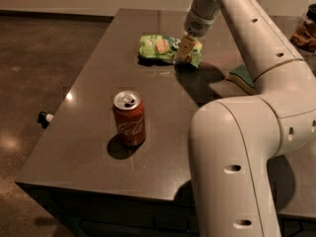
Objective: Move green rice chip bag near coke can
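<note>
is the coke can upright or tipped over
Upright: the coke can stands on its base, silver top up. The gripper is at the green rice chip bag.

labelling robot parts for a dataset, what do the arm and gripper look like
The arm is smooth off-white: thick rounded tubular segments, bulbous joints, small dark oval holes along the shells. No loose cables or lettering show. The gripper, at the picture-right end of the green rice chip bag, is pale tan-yellow.
</note>
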You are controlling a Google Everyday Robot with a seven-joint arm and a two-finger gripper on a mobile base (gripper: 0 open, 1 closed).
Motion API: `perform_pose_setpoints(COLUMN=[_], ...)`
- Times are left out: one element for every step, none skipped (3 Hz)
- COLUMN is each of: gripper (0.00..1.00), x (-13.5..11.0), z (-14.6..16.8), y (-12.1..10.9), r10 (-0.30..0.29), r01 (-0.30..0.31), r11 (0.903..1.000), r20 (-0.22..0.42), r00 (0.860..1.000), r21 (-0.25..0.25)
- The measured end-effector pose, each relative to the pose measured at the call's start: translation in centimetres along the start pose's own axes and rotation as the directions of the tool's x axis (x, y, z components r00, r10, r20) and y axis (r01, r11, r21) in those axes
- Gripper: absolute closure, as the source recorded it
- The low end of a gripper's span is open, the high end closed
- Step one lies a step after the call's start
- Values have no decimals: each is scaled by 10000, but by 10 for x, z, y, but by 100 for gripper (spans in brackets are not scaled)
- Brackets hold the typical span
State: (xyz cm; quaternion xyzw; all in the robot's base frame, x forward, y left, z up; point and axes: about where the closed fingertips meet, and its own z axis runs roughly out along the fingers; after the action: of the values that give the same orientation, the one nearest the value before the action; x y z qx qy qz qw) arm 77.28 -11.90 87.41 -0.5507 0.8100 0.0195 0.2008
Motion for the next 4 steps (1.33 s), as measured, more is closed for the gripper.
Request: perform_pose_setpoints(gripper=[72, 95, 100, 100], x=[2, 4, 5, 4], z=[-11, -29, -51, -79], y=[5, 17, 39, 72], r10=[233, 306, 225, 154], r01=[-232, -301, -215, -149], r11=[9997, 9994, 9996, 9999], r20=[168, 342, 544, 936], r00=[9996, 9989, 9983, 9955], r21=[-81, -151, -192, -59])
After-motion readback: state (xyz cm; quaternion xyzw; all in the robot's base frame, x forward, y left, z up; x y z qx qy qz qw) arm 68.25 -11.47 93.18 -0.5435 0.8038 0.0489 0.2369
